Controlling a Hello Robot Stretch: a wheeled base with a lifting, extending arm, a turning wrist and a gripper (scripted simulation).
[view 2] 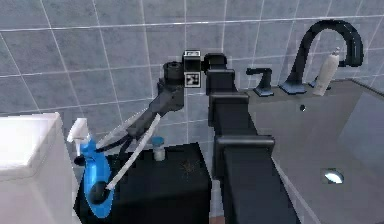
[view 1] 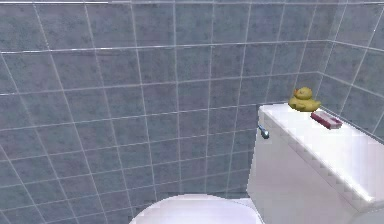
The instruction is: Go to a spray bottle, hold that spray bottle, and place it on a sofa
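Angling the dark two-finger claw (view 2: 108, 160) downward to reach the blue plastic spray bottle (view 2: 93, 180), over the top of the black boxy cabinet, beside white ceramic toilet tank (view 2: 30, 160); cannot tell finger spread, nor whether holding anything.

No legible text, label, number or sign, just unreadable black marks on two small white squares (view 2: 203, 66) atop the dark square arm bar (view 2: 236, 135).
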